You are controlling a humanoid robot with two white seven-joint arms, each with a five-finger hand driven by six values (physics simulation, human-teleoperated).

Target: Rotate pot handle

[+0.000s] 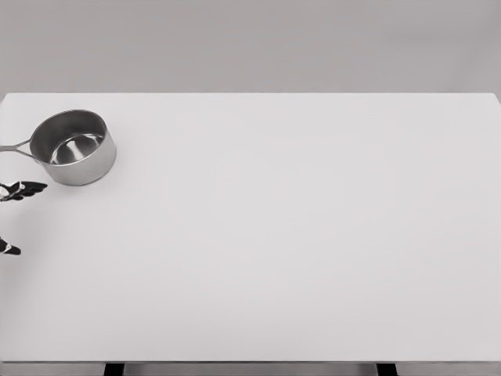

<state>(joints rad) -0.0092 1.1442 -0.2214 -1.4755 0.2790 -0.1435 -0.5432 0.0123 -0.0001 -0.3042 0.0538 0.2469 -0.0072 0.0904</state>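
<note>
Nearest, at six o'clock: counter [258, 258] front edge running the full width, with two dark stubs of its frame [114, 368] peeking out beneath, one left of middle, one toward the right. Above that edge, a broad bare white surface, reaching from seven o'clock round to four o'clock.

At nine o'clock, hard against the left border: dark fingers [22, 189] of the left hand, poking in just past the frame, with a second dark tip lower down at about eight o'clock. Seemingly spread apart and gripping nothing, though too little visible to be sure. Rest of that hand and its arm cut off by the border. Right hand nowhere visible.

Farther back, at ten o'clock: pot [74, 146], steel, upright, open mouth up, shiny inside. Seated on the counter near the far-left corner. Handle [14, 147] thin and pale, sticking out toward nine o'clock and running off the left border. Fingers just below the handle and beside the pot's near-left flank, apart from both, touching neither.

Between pot and far edge, a narrow strip of counter. To the pot's right, toward three o'clock, open surface all the way to the right edge.

Farthest, at twelve o'clock: straight far edge of the counter, then a plain grey wall [250, 43] behind.
</note>
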